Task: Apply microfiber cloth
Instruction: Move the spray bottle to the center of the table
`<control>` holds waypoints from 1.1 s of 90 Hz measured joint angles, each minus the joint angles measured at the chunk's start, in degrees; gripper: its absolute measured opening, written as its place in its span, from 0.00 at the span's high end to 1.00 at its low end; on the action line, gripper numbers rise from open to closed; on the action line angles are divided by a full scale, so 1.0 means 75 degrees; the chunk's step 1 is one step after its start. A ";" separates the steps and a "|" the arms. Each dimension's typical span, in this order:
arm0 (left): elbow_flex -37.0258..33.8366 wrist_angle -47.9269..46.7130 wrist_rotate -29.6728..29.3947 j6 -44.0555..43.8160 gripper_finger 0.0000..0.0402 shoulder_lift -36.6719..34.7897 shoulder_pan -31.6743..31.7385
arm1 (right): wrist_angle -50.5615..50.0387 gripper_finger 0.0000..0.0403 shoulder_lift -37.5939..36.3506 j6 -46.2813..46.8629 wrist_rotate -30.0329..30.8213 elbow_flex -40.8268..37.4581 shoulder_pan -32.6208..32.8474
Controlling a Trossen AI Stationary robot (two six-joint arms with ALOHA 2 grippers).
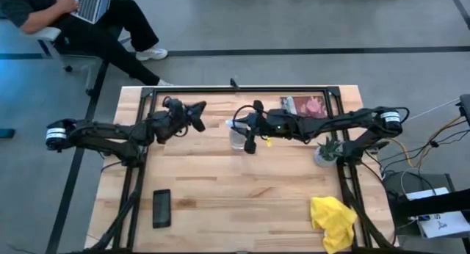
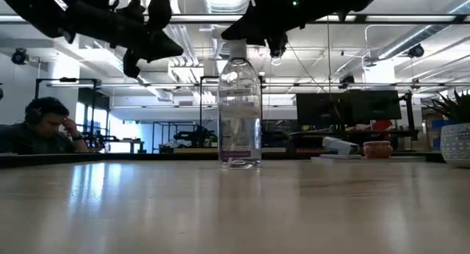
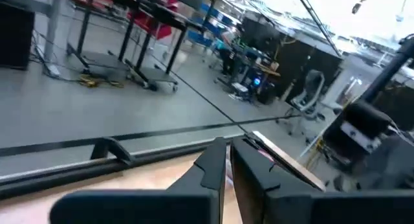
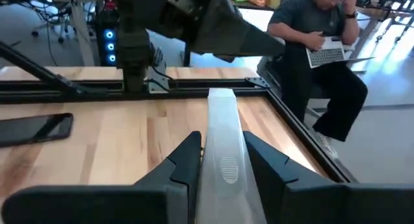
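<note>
The bright yellow, softly crumpled microfiber cloth (image 1: 333,221) lies in the lower right of the high view, on the pale wooden plank table (image 1: 242,202), its irregular folds bunched into a lumpy heap whose bottom edge runs out of the frame. It sits well apart from both arms.

Near the middle of the high view stands a clear plastic spray bottle (image 1: 236,134), a smooth ribbed cylinder that shows in the low view (image 2: 239,111) at centre frame, upright on the glossy tabletop, its top partly lost behind the dark arm parts above. The right gripper (image 4: 222,160) has its two dark angular fingers pinching the bottle's whitish translucent head, one finger pressed to each side, as the right wrist view shows at lower centre. In the high view this gripper (image 1: 248,131) sits just at the bottle.

The left gripper (image 3: 228,160) hangs above the table at upper centre-left of the high view (image 1: 192,116); in its wrist view the matte black fingers stand pressed almost together with only a thin slit between them, holding nothing.

A flat black rectangular phone (image 1: 161,208) lies at lower left of the high view. A small potted green plant (image 1: 327,151) stands at the right, partly covered by the right arm. A seated person with a laptop (image 1: 88,15) is cut off at the upper left.
</note>
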 joint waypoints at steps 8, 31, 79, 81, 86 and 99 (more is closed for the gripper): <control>0.0183 0.0012 0.0004 0.0112 0.98 0.0008 -0.0012 | -0.0077 0.77 0.0035 -0.0006 0.0000 0.0061 0.0000; 0.0673 0.0004 0.0010 0.0112 0.98 0.0006 -0.0012 | -0.0327 0.64 0.0065 -0.0090 -0.0037 0.0090 0.0010; 0.1268 0.0004 0.0018 0.0115 0.98 0.0014 -0.0012 | -0.0622 0.53 -0.0108 -0.0507 -0.0004 0.0292 0.0262; 0.1285 -0.0003 0.0018 0.0115 0.98 0.0014 -0.0012 | -0.0701 0.53 -0.0133 -0.0514 0.0000 0.0311 0.0265; 0.1323 0.0006 0.0021 0.0113 0.98 0.0014 -0.0012 | -0.0795 0.51 -0.0213 -0.0556 0.0003 0.0352 0.0294; 0.1339 0.0003 0.0027 0.0115 0.98 0.0014 -0.0012 | -0.1040 0.47 -0.0561 -0.0805 0.0002 0.0370 0.0388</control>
